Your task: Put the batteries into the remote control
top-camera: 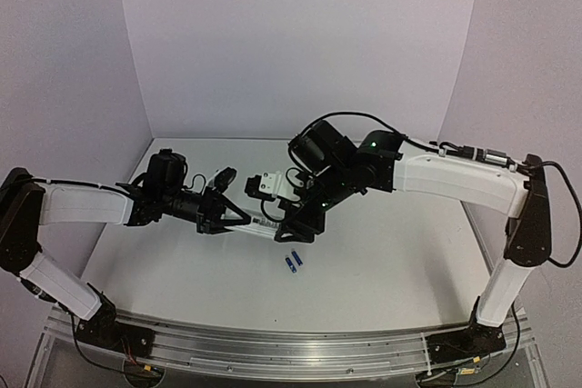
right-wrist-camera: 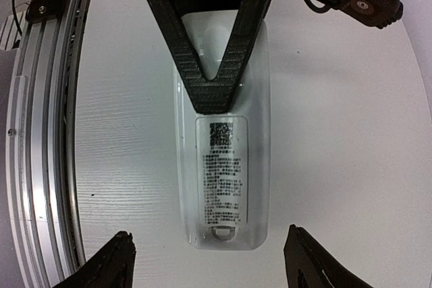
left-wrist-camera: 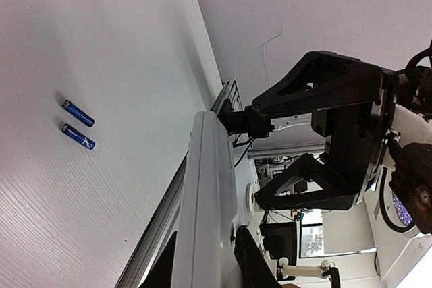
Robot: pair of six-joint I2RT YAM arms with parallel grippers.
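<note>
Left claw [right-wrist-camera: 212, 96] is pinching the remote [right-wrist-camera: 223, 180]; right claw [right-wrist-camera: 219, 264] is hovering spread at its far end. Prying risks twisting it loose.

This is a robotics lab, set up as a test cell. A bare white desk [top-camera: 391, 261] is boxed in on three sides by plain pale panels [top-camera: 300, 43]. A left arm [top-camera: 82, 202] and a right arm [top-camera: 455, 174], both white and black, are bolted to an aluminium rail [top-camera: 273, 352] along the near edge. Black cables [top-camera: 568, 224] hang loose from the arms. Past the desk's edge, the left wrist view shows a cluttered room with a lit screen [left-wrist-camera: 312, 237].
</note>
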